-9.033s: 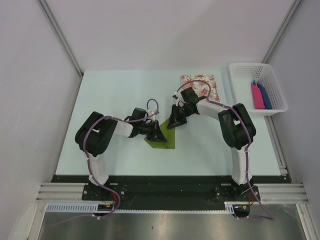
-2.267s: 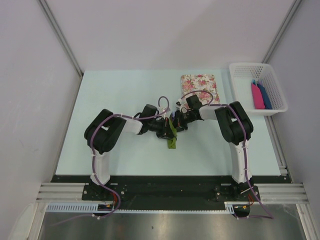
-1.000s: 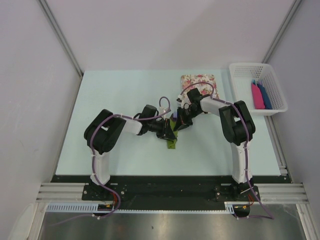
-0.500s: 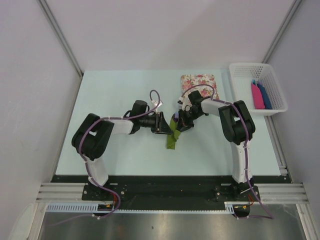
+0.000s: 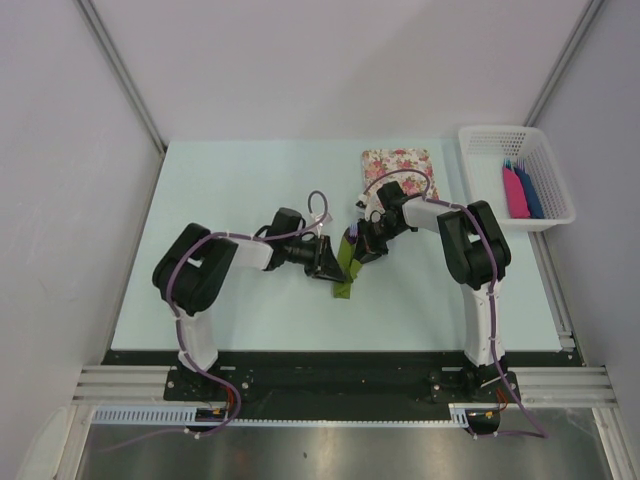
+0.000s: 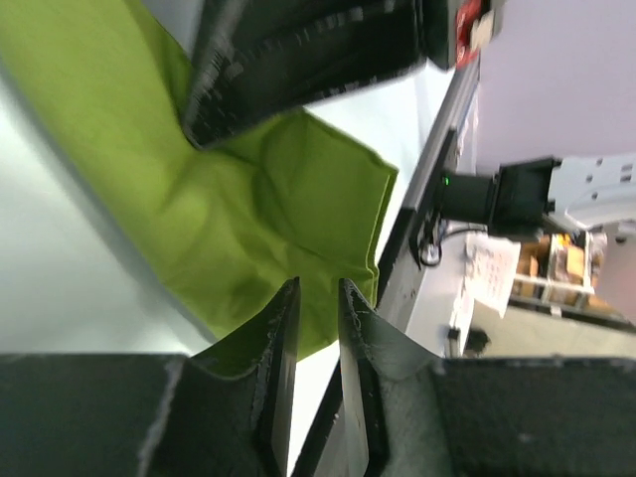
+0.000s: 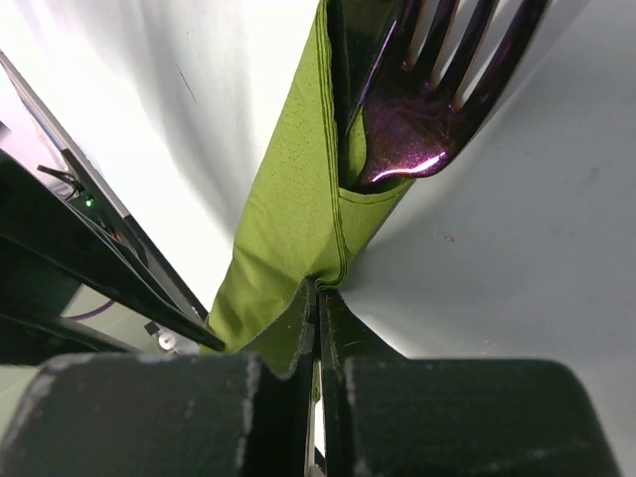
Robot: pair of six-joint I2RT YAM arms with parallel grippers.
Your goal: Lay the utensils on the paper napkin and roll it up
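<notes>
While the counter carries little besides, the task looks close to done. The paper napkin is no flat sheet but a narrow green roll near the counter's middle, a little toward the near edge, and it runs roughly from far to near. A dark purple fork sticks out of its far end, tines bare and handle hidden in the folds. I cannot tell whether other utensils lie inside.

The right pincer is closed, with the roll's folded edge at its tips, seemingly nipped there. The left pincer sits against the roll's other side, its fingers a slim gap apart with nothing visible between them. What remains, I judge, is tightening the loose near end and letting go.

There is wide bare surface toward the left edge and the far-left corner. On the right it is tighter: the white basket sits at the far-right corner, and the floral mat lies by the far edge, near the right arm.
</notes>
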